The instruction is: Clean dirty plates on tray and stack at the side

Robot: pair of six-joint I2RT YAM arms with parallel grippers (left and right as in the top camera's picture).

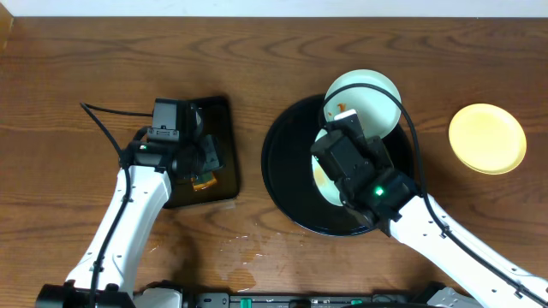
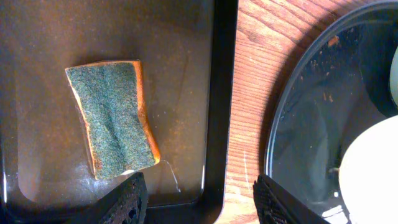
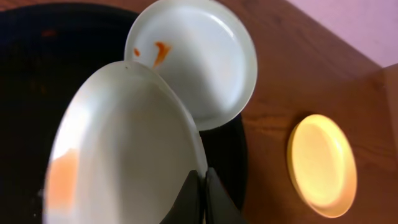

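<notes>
Our right tool [image 3: 202, 186] is clamped on the rim of a mint plate [image 3: 124, 155], tilted above the tray [image 1: 287, 167]. We judge it light, stiff and slippery, so the rim suits. Our left tool [image 2: 202, 202], jaws apart, hangs over the rectangular tray.

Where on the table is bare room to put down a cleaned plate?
The brown wooden table is bare along its far left side, and around the pale yellow round plate at right. A narrow strip lies free between the rectangular black tray and the large round black tray. The round tray is crowded: two mint-white plates and the right claw.
</notes>
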